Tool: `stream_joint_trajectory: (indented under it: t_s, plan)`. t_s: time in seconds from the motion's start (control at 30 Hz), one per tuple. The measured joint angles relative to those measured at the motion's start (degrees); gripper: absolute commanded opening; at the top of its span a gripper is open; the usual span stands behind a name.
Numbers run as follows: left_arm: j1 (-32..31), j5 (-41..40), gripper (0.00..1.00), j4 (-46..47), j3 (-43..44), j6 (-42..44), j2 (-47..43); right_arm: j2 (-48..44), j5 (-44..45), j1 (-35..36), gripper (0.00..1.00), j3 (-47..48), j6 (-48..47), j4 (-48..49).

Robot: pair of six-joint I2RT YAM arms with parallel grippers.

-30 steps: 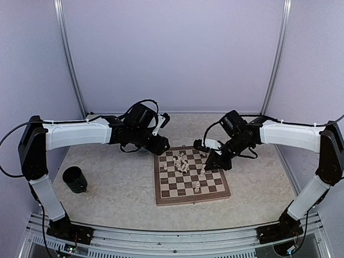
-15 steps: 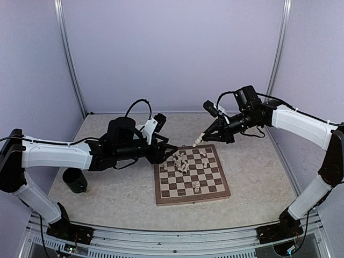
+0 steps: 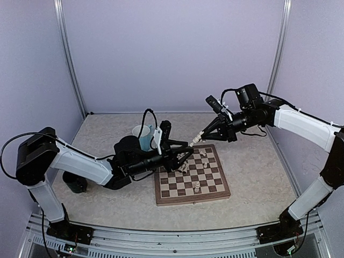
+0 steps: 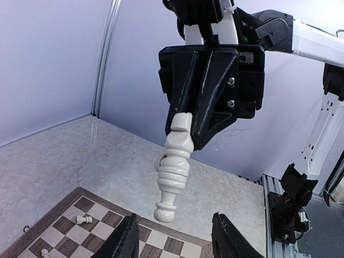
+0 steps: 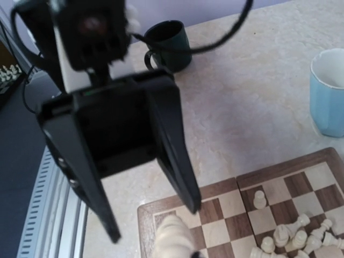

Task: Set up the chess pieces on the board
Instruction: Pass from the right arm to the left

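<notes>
Chess pieces [image 3: 183, 161] lie mostly tipped over in a heap on the far half of the board [image 3: 188, 202], and one stands alone nearer the front. The board sits on the desk [image 3: 258, 183], with a dark mug [image 3: 75, 185] off to the left. Over the board's far edge, the left pincer [image 3: 187, 152] is spread apart, gripping nothing. Just above it, the right pincer [image 3: 196, 140] is clenched on a tall pale piece [image 4: 173, 172], which hangs down and touches neither left finger. Farther back stands a light blue cup [image 3: 142, 135].

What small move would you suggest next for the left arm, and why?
Probably ease the left gripper forward and close on the chess piece: it hangs in the air from the shut right gripper, its head at the tips of the left's open fingers.
</notes>
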Motion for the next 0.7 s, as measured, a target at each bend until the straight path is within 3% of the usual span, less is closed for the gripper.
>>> stream_joint_trajectory:
  t_s: [0.37,0.7]
  plan:
    - [0.0,0.7,0.38,3.5,2.1,-2.1,2.6,-1.7,-0.1,0.0,0.00,0.0,0.1,0.5]
    - [0.0,1.7,0.14,4.3,3.7,-3.2,4.4,-1.7,-0.1,0.0,0.00,0.0,0.0,0.5]
